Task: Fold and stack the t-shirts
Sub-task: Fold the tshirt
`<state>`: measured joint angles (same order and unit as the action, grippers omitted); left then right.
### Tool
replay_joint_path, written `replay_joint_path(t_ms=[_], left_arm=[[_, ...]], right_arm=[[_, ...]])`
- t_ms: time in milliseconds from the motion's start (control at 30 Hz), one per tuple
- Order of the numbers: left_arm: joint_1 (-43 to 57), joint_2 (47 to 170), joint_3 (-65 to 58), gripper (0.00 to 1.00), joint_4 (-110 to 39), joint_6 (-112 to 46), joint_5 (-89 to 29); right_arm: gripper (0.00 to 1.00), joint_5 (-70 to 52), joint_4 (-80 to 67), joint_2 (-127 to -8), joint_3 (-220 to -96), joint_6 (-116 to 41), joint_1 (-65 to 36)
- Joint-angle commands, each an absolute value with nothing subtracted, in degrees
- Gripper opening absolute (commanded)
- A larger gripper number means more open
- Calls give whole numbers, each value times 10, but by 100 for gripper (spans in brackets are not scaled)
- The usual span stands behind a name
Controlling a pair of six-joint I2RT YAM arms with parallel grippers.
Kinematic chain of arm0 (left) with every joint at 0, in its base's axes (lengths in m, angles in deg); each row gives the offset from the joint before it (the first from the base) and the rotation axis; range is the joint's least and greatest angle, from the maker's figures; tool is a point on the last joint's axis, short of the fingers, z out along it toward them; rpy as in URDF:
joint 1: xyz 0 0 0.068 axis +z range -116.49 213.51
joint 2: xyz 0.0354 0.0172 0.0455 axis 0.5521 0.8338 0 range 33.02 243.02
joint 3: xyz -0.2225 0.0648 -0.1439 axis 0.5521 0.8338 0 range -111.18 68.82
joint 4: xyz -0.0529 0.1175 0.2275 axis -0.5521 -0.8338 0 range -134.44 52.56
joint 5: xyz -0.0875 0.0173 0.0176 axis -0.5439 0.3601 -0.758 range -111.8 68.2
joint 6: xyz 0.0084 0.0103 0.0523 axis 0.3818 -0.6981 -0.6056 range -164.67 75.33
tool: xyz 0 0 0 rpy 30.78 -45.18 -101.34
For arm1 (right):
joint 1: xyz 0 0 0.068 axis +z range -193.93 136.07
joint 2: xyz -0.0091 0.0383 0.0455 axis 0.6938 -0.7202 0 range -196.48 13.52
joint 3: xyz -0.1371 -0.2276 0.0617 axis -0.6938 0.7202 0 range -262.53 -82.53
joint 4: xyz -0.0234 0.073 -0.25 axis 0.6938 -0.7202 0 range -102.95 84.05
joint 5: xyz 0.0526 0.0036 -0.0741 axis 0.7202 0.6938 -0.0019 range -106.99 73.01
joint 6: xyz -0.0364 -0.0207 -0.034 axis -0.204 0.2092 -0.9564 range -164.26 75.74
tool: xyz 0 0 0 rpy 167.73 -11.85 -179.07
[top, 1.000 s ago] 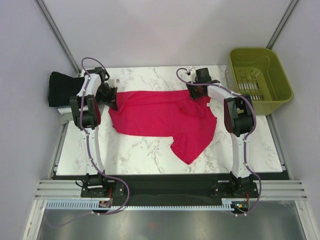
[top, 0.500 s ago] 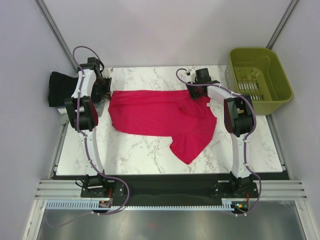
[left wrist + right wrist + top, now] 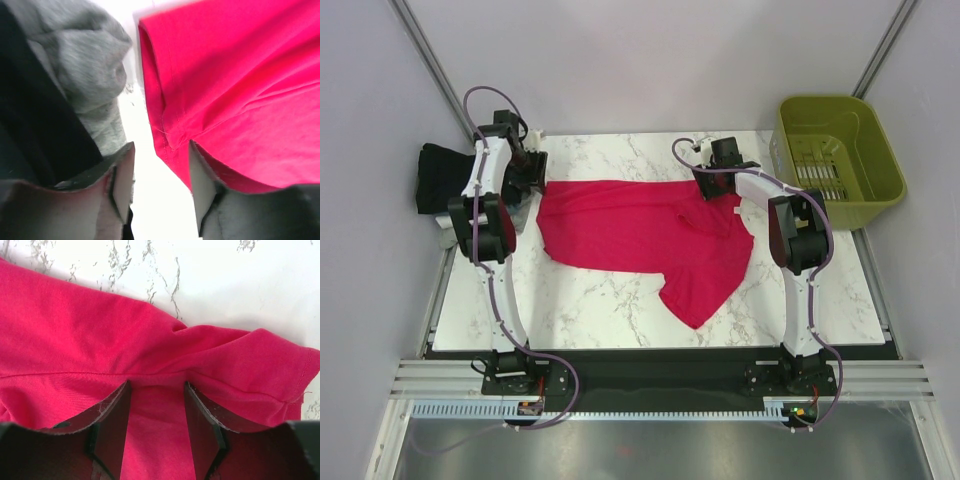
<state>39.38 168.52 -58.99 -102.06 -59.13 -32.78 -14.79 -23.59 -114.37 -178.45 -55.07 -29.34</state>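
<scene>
A crimson-pink t-shirt [image 3: 640, 235] lies spread across the marble table, one sleeve trailing toward the front [image 3: 700, 290]. My left gripper [image 3: 532, 172] hovers at its back-left corner with the jaws open. In the left wrist view white table and part of the pink shirt show between the fingers [image 3: 161, 185], and the pink hem [image 3: 165, 125] runs beside the right finger. My right gripper [image 3: 712, 180] is open at the shirt's back-right edge, its fingers [image 3: 156, 425] straddling flat pink cloth [image 3: 150, 350]. A folded black t-shirt [image 3: 445, 175] and grey cloth [image 3: 90, 65] lie at the left.
An olive-green plastic basket [image 3: 840, 160] stands off the table's back right. The folded stack sits just left of the left arm, over the table's left edge [image 3: 448, 235]. Bare marble [image 3: 590, 305] runs along the front.
The left gripper pulled the shirt's left corner out to the left and back, then opened and let it go. The right arm has stayed put.
</scene>
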Motion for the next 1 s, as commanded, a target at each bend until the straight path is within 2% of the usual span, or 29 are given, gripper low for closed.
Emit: replay_joint_path(t_ms=[0, 300, 500, 967], left_arm=[[383, 1629, -621, 57, -968, -601, -332], [347, 1725, -698, 55, -950, -608, -353], [347, 1754, -691, 51, -934, -575, -367], [347, 1809, -689, 52, -909, -510, -396]], right_arm=[[55, -158, -255, -1110, -1775, -553, -290], [57, -166, -258, -1105, -1782, -562, -305], [57, -166, -255, -1105, -1811, -555, -313], [58, -166, -264, -1134, -1802, -558, -340]])
